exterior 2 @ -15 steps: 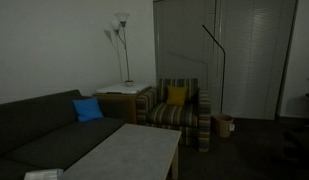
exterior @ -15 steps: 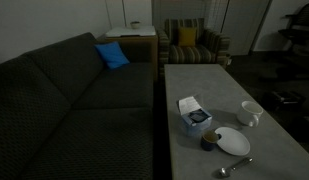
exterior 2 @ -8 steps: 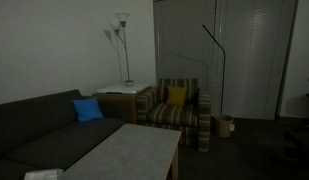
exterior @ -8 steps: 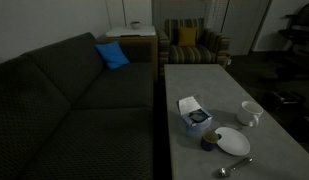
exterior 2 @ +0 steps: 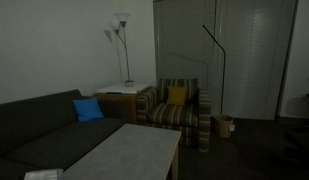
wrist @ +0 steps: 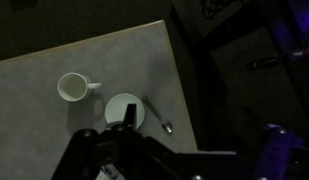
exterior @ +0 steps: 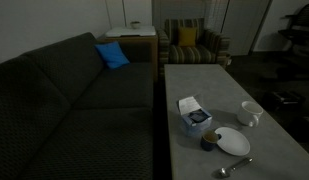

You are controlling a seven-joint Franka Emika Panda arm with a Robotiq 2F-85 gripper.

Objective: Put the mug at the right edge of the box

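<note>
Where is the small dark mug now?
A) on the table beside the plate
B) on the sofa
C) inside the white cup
A: in an exterior view the mug stands on the table, right beside the plate and near the box.

White cup (exterior: 250,113) near plate (exterior: 232,141); spoon (exterior: 234,166) beside plate; blue cushion (exterior: 112,55) on sofa (exterior: 64,100).

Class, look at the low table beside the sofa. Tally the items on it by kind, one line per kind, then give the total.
box: 1
drinking vessels: 2 (dark mug, white cup)
white plate: 1
spoon: 1
Total: 5
</note>
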